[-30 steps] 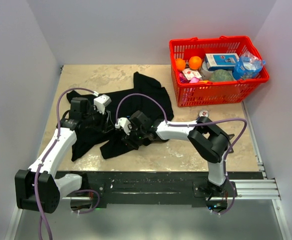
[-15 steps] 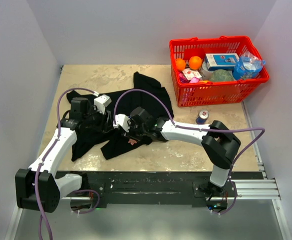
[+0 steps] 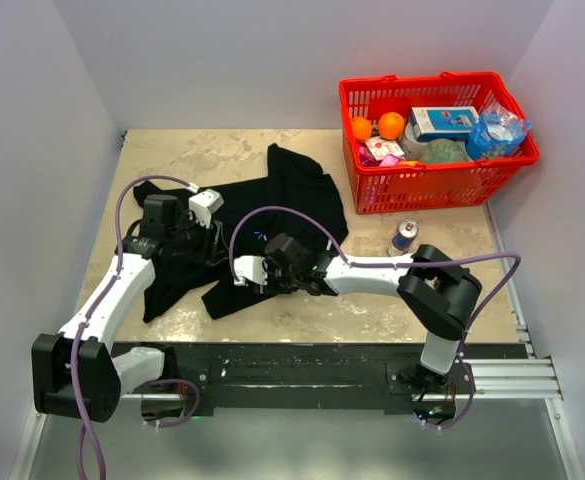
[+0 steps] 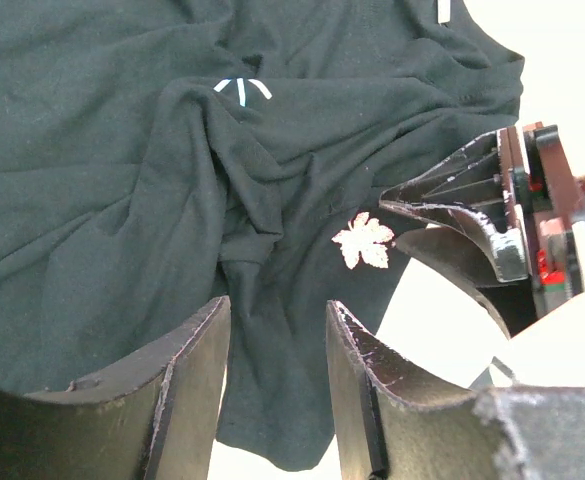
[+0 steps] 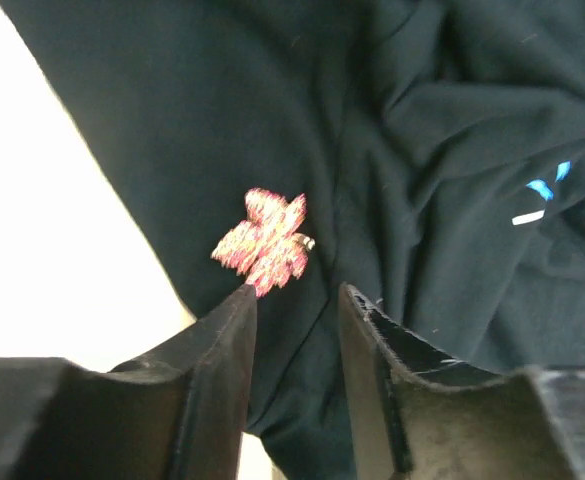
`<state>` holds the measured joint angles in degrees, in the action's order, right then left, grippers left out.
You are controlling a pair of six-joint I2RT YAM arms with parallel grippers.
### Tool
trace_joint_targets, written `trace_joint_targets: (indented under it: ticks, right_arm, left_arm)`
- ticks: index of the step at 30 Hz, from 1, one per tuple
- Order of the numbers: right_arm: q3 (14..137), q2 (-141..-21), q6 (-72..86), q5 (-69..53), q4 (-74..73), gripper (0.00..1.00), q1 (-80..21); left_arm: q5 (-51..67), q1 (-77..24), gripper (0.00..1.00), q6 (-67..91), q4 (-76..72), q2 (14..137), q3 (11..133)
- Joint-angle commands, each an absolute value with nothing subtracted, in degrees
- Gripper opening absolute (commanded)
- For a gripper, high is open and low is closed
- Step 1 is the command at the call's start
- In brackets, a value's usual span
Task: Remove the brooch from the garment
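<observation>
The right gripper [image 5: 294, 292] has its jaws spread, nothing between them, one fingertip just beside the small pink-and-gold leaf-shaped brooch [image 5: 262, 243]. The brooch sits on the crumpled black soft-cloth T-shirt [image 3: 294, 190], near its edge. The left gripper [image 4: 277, 330], jaws likewise spread, hangs over shirt folds nearby. The shirt lies on the beige marbled bench [image 3: 182, 150].

The top camera looks down from above and behind me; both wrist cameras hang close over the garment [image 4: 102, 150], sharing the brooch [image 4: 364, 241].
</observation>
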<state>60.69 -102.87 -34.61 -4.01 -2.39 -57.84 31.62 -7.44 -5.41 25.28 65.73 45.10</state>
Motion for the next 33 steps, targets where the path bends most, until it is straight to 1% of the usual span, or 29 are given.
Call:
trace_joint_targets:
  ticks: [1,8,11,15,24,28,29,33]
  right_arm:
    - [59.7,-99.1,-44.4,-3.6,1.8,0.46,-58.4]
    - [57.5,-98.1,-43.9,-4.6,2.6,0.45,-60.9]
    - [57.0,-99.0,-46.0,-5.9,2.5,0.45,-61.2]
    - [58.7,-101.0,-50.0,-6.5,0.2,0.43,-61.4]
    - [60.8,-104.5,-50.9,-4.6,1.7,0.38,-61.6]
    - [60.7,-104.8,-50.9,-4.0,2.5,0.36,-61.7]
    - [60.8,-104.9,-51.0,-3.4,2.9,0.34,-61.7]
    - [60.7,-104.8,-50.6,-3.1,4.3,0.33,-61.7]
  left_arm:
    - [32.4,-7.1,0.48,-5.1,23.7,65.0,45.5]
    - [31.9,-7.1,0.48,-5.3,23.7,65.1,45.8]
    - [31.8,-7.1,0.48,-5.4,23.7,65.1,45.6]
    - [31.4,-7.0,0.48,-5.6,24.1,65.1,45.9]
    - [31.4,-6.9,0.48,-5.5,24.0,65.5,46.1]
    - [31.6,-6.8,0.48,-5.6,24.2,65.7,46.1]
    - [31.6,-6.8,0.48,-5.6,24.1,65.7,46.1]
    - [31.6,-6.7,0.48,-5.5,23.9,65.7,45.9]
